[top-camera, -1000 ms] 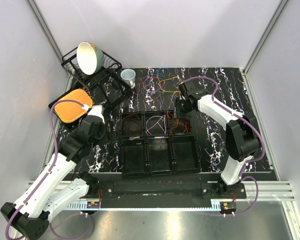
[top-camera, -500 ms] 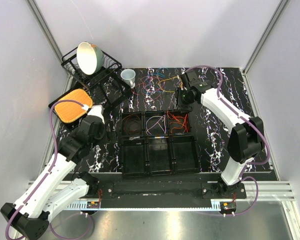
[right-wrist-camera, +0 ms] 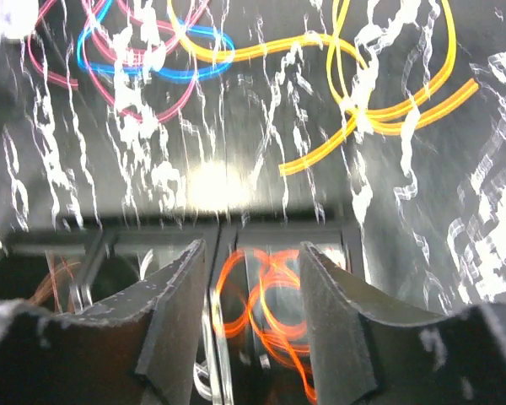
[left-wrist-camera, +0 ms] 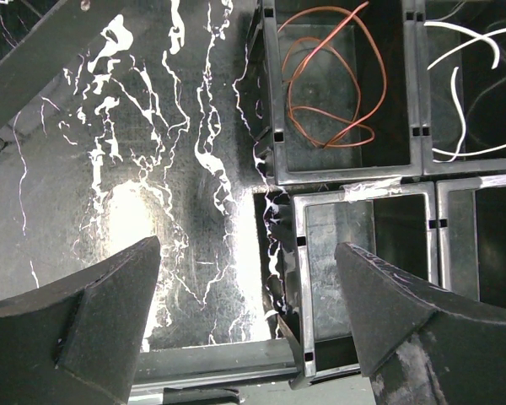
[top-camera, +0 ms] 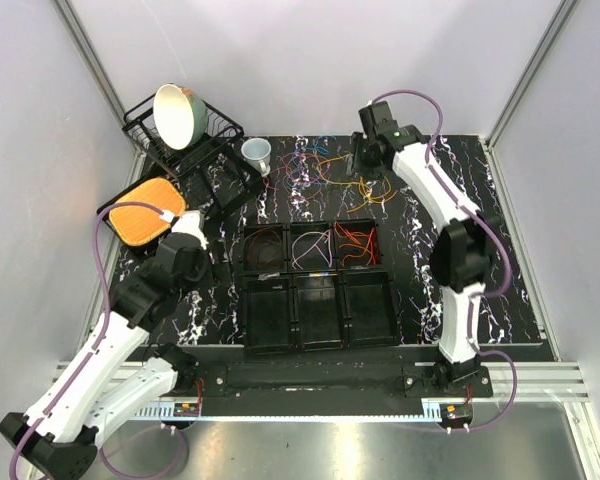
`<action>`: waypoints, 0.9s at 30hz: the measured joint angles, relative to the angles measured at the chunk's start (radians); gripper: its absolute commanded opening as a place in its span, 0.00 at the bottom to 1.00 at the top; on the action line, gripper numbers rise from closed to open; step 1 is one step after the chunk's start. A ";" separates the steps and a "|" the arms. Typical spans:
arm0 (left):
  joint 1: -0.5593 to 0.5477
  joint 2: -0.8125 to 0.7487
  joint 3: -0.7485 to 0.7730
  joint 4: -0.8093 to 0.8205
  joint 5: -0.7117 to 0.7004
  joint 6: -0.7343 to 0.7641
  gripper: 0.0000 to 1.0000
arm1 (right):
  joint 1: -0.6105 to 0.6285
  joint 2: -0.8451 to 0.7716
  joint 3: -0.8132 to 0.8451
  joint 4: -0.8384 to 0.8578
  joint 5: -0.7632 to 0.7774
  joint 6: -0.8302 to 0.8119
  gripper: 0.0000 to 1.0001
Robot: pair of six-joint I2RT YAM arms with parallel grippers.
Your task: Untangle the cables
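The cables (top-camera: pixel 320 165) lie in a loose tangle at the far side of the marbled tabletop (top-camera: pixel 430 280) — hair-thin loops crossing one another. From my right wrist I see yellow strands (right-wrist-camera: pixel 388 110) doubled into long curves, with a blue loop (right-wrist-camera: pixel 164 78) and pink strands (right-wrist-camera: pixel 143 114) laced together. Others lie apart in the black six-compartment tray (top-camera: pixel 315 272): an orange coil (right-wrist-camera: pixel 274 316), a brown coil (left-wrist-camera: pixel 333 139) and a white wire (left-wrist-camera: pixel 455 93), each in its own far-row compartment. My right pincer (right-wrist-camera: pixel 251 278) hovers at the tangle's right end, fingers moderately apart, empty. My left pincer (left-wrist-camera: pixel 249 312) hangs wide and empty above the tray's left edge.
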 measured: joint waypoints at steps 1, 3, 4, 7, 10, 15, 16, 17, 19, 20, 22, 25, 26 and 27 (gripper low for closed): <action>0.000 -0.009 0.000 0.000 0.000 0.000 0.88 | -0.026 0.057 0.060 -0.010 -0.030 0.001 0.46; 0.000 -0.027 0.000 0.000 0.000 0.000 0.88 | -0.072 0.144 0.139 -0.012 -0.073 0.005 0.45; 0.000 -0.034 0.000 0.000 0.000 0.000 0.88 | -0.099 0.188 0.177 -0.013 -0.086 0.006 0.45; 0.000 -0.047 0.000 0.000 0.000 0.000 0.88 | -0.161 0.307 0.288 -0.027 -0.103 -0.008 0.45; 0.000 -0.054 0.000 0.000 0.000 0.000 0.88 | -0.186 0.406 0.395 -0.047 -0.106 -0.032 0.46; 0.000 -0.060 0.000 0.000 0.000 0.000 0.88 | -0.171 0.494 0.480 -0.070 -0.108 -0.070 0.47; 0.000 -0.060 0.000 0.000 0.000 0.000 0.88 | -0.167 0.508 0.493 -0.072 -0.113 -0.077 0.47; 0.000 -0.061 0.000 0.000 0.000 0.000 0.88 | -0.166 0.517 0.499 -0.072 -0.116 -0.082 0.47; 0.000 -0.061 0.000 0.000 0.000 0.001 0.88 | -0.163 0.535 0.514 -0.074 -0.124 -0.093 0.47; 0.000 -0.061 0.000 0.000 0.000 0.001 0.88 | -0.162 0.543 0.520 -0.074 -0.126 -0.098 0.47; 0.000 -0.061 0.000 0.000 0.000 0.001 0.88 | -0.162 0.561 0.526 -0.073 -0.132 -0.104 0.47; 0.000 -0.061 0.000 0.000 0.000 0.001 0.88 | -0.162 0.583 0.527 -0.072 -0.133 -0.112 0.47; 0.000 -0.061 0.000 0.000 0.000 0.001 0.88 | -0.162 0.592 0.529 -0.072 -0.133 -0.115 0.47; 0.000 -0.061 0.000 0.000 0.000 0.001 0.88 | -0.162 0.602 0.533 -0.073 -0.133 -0.117 0.47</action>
